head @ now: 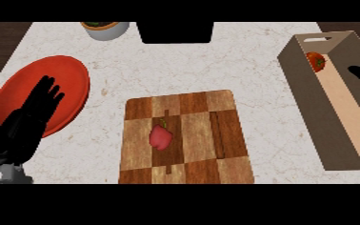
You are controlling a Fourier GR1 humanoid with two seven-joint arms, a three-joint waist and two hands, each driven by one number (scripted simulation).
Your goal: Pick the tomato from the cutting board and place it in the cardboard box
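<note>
Tomato: the round red tomato [315, 61] lies inside the cardboard box [304, 83], at its far end, along the desk's right edge.
Orientation: too round to show a long axis; its green stem end faces right.
Left hand: the black left hand [32, 119] rests at the desk's left edge over a red plate [70, 76], fingers straight, released, well apart from the tomato.
Cutting board: the wooden cutting board [211, 124] at the near-centre edge carries a red pepper [161, 137].
Right hand: only a black fingertip shows at the picture's right edge, over the cardboard box.

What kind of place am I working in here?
Most likely a kitchen counter: a pale marble-look counter top carries a wooden cutting board with a red pepper on it, a red plate, and a cardboard box holding a tomato.
</note>
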